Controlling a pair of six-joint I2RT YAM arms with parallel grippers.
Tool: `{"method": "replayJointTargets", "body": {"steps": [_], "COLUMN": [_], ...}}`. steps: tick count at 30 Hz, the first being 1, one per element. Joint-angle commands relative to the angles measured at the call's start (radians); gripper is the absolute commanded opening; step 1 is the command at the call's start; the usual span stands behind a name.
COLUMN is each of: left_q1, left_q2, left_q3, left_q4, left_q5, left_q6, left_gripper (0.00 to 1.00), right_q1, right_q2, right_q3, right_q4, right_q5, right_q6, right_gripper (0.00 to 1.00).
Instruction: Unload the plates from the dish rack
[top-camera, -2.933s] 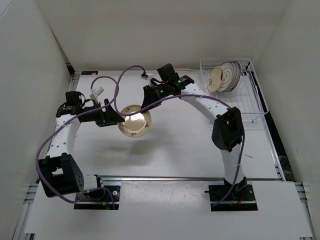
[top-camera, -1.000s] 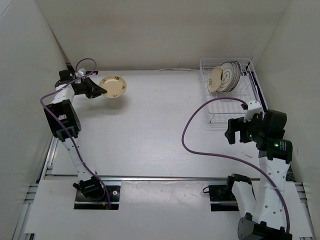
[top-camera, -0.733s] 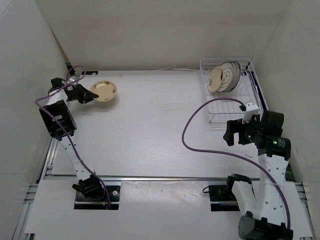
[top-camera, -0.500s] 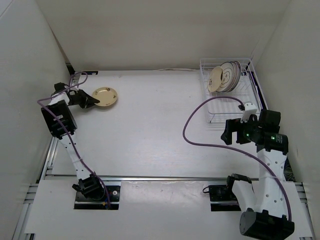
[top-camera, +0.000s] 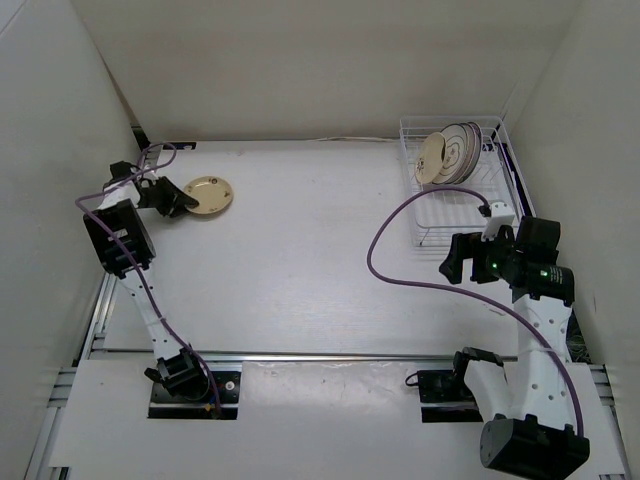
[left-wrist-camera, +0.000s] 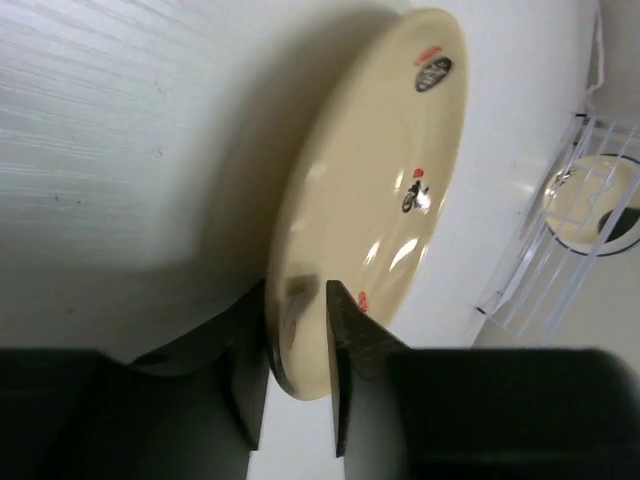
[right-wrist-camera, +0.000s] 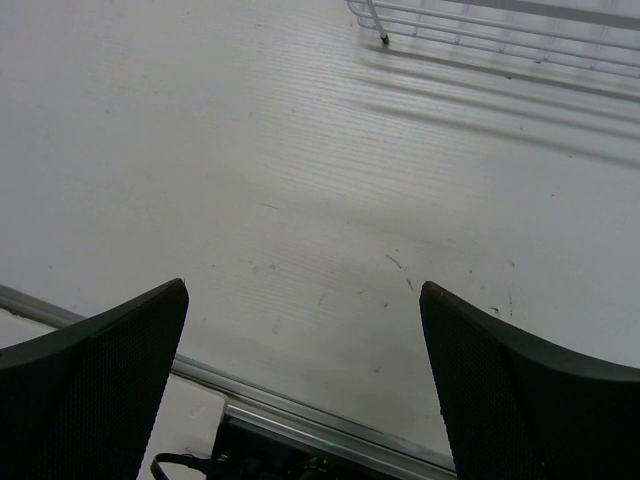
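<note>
Tan ceramic sits between my left jaws: the tan plate (top-camera: 208, 193) lies face up at the far left of the counter (top-camera: 320, 250), well apart from the dish rack (top-camera: 466, 212) in the far right corner. From above it looks flat on the counter, or very nearly so.

In my left wrist view its near rim runs between my two fingers (left-wrist-camera: 350, 350), one on the face side and one on the underside. The left jaws stand narrow, close on both sides of that rim. I cannot tell whether they press on it or stand a hair off it.

I judge this to be the end of the set-down for this plate. The next move calls for the left jaws to part enough to clear the rim on both faces. Then I should draw straight back, away from the plate, so that the lower finger does not drag or tip it.

My right jaws are spread as wide as they go and hold nothing. They hang over bare counter near the rack's near left corner, and a rack foot shows at the top of the right wrist view. The other plates (top-camera: 450, 153) stand on edge, leaning together, at the rack's far end. I expect the right side to take the foremost one by its upper rim.
</note>
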Motion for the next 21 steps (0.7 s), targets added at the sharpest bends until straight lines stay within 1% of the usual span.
{"method": "replayJointTargets", "body": {"steps": [1, 2, 3, 6, 8, 9, 10, 11, 12, 14, 15, 16, 17, 19, 20, 21], "left_q1": [0.001, 0.001, -0.008, -0.008, -0.008, -0.017, -0.017, -0.017, -0.028, -0.028, -0.037, -0.037, -0.048, -0.048, -0.048, -0.048], "left_q2": [-0.053, -0.062, -0.073, -0.1, -0.129, -0.143, -0.162, -0.198, -0.221, -0.269, -0.319, -0.347, -0.376, -0.48, -0.519, -0.601], "left_q3": [0.006, 0.006, -0.003, -0.021, -0.031, -0.041, -0.064, -0.074, -0.083, -0.116, -0.127, -0.146, -0.158, -0.179, -0.205, -0.221], "left_q4": [-0.029, -0.029, -0.04, -0.049, -0.049, -0.061, -0.061, -0.061, -0.075, -0.075, -0.075, -0.075, -0.084, -0.084, -0.084, -0.084], "left_q5": [-0.182, -0.193, -0.214, -0.283, -0.317, -0.375, -0.403, -0.432, -0.5, -0.558, -0.614, -0.642, -0.668, -0.688, -0.664, -0.639], "left_q6": [0.042, 0.052, 0.052, 0.061, 0.061, 0.061, 0.061, 0.061, 0.061, 0.061, 0.061, 0.05, 0.05, 0.039, 0.039, 0.039], "left_gripper": [0.42, 0.53, 0.61, 0.64, 0.7, 0.71, 0.71, 0.73, 0.75, 0.75, 0.78, 0.78, 0.78, 0.78, 0.79, 0.79], "right_q1": [-0.005, -0.005, -0.005, -0.005, -0.005, -0.005, -0.005, -0.005, -0.005, -0.005, -0.005, -0.005, -0.005, -0.005, -0.005, -0.005], "right_q2": [0.0, 0.0, 0.0, 0.0, 0.009, 0.009, 0.02, 0.02, 0.035, 0.049, 0.06, 0.06, 0.07, 0.095, 0.125, 0.147], "right_q3": [-0.008, -0.008, -0.008, 0.01, 0.02, 0.03, 0.03, 0.055, 0.067, 0.086, 0.086, 0.096, 0.096, 0.116, 0.13, 0.165], "right_q4": [0.039, 0.039, 0.039, 0.039, 0.039, 0.039, 0.048, 0.048, 0.048, 0.072, 0.101, 0.121, 0.141, 0.204, 0.226, 0.27], "right_q5": [-0.033, -0.033, -0.033, -0.033, -0.033, -0.018, -0.005, 0.007, 0.021, 0.076, 0.099, 0.123, 0.174, 0.222, 0.24, 0.257], "right_q6": [0.012, 0.012, 0.012, 0.021, 0.031, 0.032, 0.051, 0.051, 0.065, 0.093, 0.093, 0.119, 0.119, 0.14, 0.14, 0.154], "right_gripper": [1.0, 1.0, 1.0, 1.0, 1.0, 1.0, 1.0, 1.0, 1.0, 1.0, 1.0, 1.0, 1.0, 1.0, 1.0, 1.0]}}
